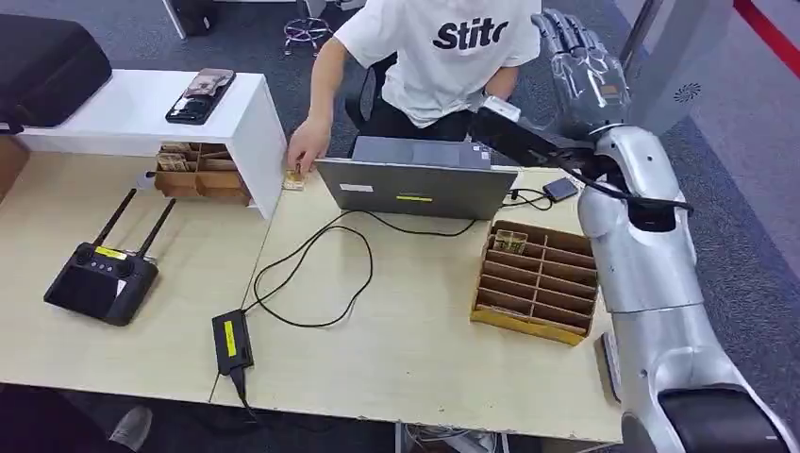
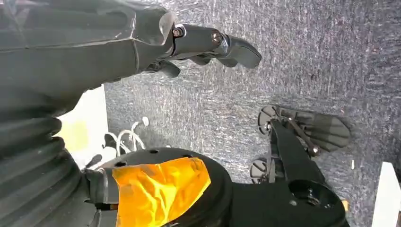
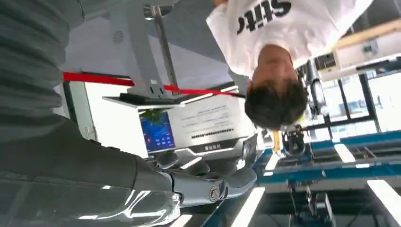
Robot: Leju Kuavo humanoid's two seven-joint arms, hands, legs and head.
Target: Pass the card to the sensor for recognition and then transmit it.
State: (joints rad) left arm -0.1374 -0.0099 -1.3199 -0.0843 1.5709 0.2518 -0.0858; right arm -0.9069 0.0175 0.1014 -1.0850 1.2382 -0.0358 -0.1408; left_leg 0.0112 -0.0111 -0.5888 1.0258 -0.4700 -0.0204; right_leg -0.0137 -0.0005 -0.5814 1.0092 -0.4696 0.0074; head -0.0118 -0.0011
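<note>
My right hand [image 1: 577, 58] is raised high at the back right, beside the person's shoulder, with its fingers apart and nothing in it. In the right wrist view the right hand [image 3: 208, 182] likewise holds nothing. A small dark sensor [image 1: 560, 188] lies on the table right of the laptop, below that hand. A few cards [image 1: 510, 241] stand in a back compartment of the wooden divider box [image 1: 566, 321]. A person's hand [image 1: 307, 146] touches a small tan card [image 1: 294, 179] by the white shelf. My left hand [image 2: 208, 45] hangs over the carpet, holding nothing.
A grey laptop [image 1: 415, 187] stands at the table's far middle, with a person in a white shirt [image 1: 443, 47] behind it. A black cable and power brick [image 1: 232, 342] cross the middle. A black remote controller [image 1: 99, 278] lies at the left. A white shelf [image 1: 141, 113] holds phones.
</note>
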